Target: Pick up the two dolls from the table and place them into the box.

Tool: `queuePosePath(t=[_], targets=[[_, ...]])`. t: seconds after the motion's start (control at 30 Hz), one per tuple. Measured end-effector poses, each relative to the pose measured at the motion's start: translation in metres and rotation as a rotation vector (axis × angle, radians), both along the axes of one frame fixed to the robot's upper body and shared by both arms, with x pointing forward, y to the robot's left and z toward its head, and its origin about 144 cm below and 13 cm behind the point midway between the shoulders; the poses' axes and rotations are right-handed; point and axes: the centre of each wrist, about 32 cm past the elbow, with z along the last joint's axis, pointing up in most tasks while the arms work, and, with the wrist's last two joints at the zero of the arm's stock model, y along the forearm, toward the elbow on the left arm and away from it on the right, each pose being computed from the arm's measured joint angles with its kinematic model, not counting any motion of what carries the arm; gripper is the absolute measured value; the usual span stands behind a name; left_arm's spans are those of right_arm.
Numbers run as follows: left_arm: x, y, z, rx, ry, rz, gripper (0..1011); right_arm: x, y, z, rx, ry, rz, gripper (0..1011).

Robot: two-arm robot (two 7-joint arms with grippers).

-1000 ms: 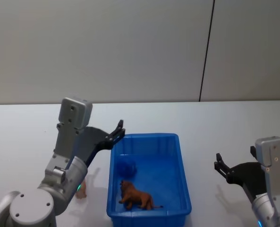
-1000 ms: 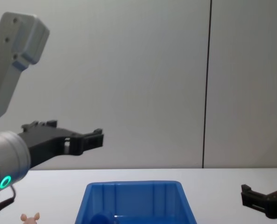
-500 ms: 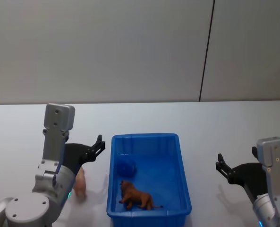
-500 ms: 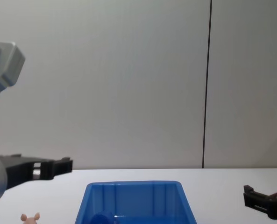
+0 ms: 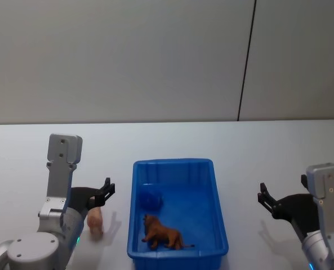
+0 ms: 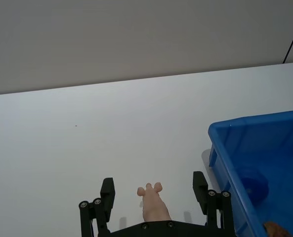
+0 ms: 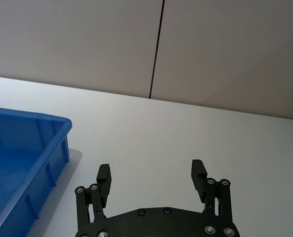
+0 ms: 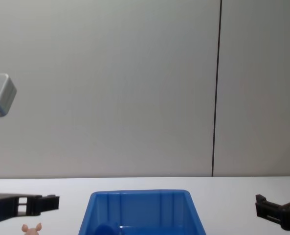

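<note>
1. Lion doll (image 5: 164, 236): lying in blue bin (image 5: 172, 162) (done).
2. Pink pig doll (image 6: 152, 207): on table (image 6: 62, 148) beside bin, between spread fingers of left gripper (image 6: 153, 181); not yet grasped.
3. Right gripper (image 7: 151, 169): spread, empty, right of bin.

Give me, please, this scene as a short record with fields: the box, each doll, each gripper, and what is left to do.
box: blue, open-topped, standing on the table
pink doll: on the table, left of the box
brown doll: inside the box, near the wall closest to the robot
left gripper: open, above the pink doll, one finger to each side of it
right gripper: open, empty, over the table right of the box
left to do: pink doll into the box
</note>
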Motion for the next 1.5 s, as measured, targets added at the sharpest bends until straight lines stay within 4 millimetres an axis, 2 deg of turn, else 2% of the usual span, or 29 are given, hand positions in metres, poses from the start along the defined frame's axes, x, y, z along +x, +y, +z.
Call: queuePosePath(t=[1.33,1.5], targets=[[0.007,0.006,-0.025,-0.094,0.154,-0.014,1001,0.0,0.0,0.0,0.0,0.0,-0.001,1001],[0.008,0.005,-0.027,-0.098,0.159,-0.013,954,0.0,0.0,0.0,0.0,0.0,-0.001,1001]])
